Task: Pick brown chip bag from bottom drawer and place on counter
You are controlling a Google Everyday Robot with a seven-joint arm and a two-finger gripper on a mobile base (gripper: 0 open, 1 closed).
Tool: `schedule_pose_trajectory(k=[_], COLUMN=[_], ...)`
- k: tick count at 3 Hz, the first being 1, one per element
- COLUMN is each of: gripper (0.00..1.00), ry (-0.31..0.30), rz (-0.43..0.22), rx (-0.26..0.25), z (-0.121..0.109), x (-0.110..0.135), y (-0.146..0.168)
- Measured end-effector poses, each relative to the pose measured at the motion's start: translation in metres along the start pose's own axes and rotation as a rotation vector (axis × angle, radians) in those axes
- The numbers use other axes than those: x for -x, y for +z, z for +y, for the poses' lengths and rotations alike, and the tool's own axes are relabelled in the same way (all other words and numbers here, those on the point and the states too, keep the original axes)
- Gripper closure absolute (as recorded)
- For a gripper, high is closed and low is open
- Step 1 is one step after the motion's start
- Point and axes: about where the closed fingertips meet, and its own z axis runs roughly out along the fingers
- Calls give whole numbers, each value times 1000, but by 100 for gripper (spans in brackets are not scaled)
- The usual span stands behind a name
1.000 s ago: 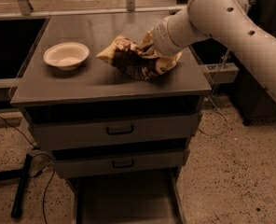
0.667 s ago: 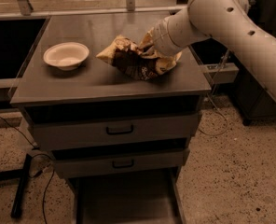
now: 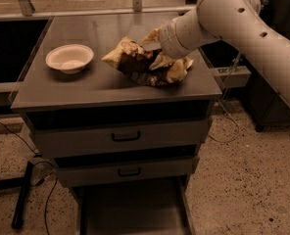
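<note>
The brown chip bag (image 3: 137, 62) lies on the counter (image 3: 101, 84), right of centre, crumpled, dark brown with tan-yellow edges. My gripper (image 3: 154, 50) reaches in from the upper right on the white arm and sits at the bag's top right, against the bag. The bottom drawer (image 3: 130, 207) stands pulled out below the cabinet, its grey floor bare in the part that shows.
A white bowl (image 3: 69, 58) sits on the counter's left side. Two shallower drawers with black handles (image 3: 125, 137) are shut. A black bar and cables (image 3: 23, 195) lie on the speckled floor at the left. A dark cabinet (image 3: 275, 82) stands at the right.
</note>
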Motion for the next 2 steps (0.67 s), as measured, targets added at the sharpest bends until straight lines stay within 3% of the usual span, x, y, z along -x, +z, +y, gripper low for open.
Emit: schedule_pose_trajectory(k=[1, 2], gripper=[0, 0], ry=[0, 0], rz=[0, 0], rx=[0, 0], z=[0, 0], x=[0, 0], y=[0, 0])
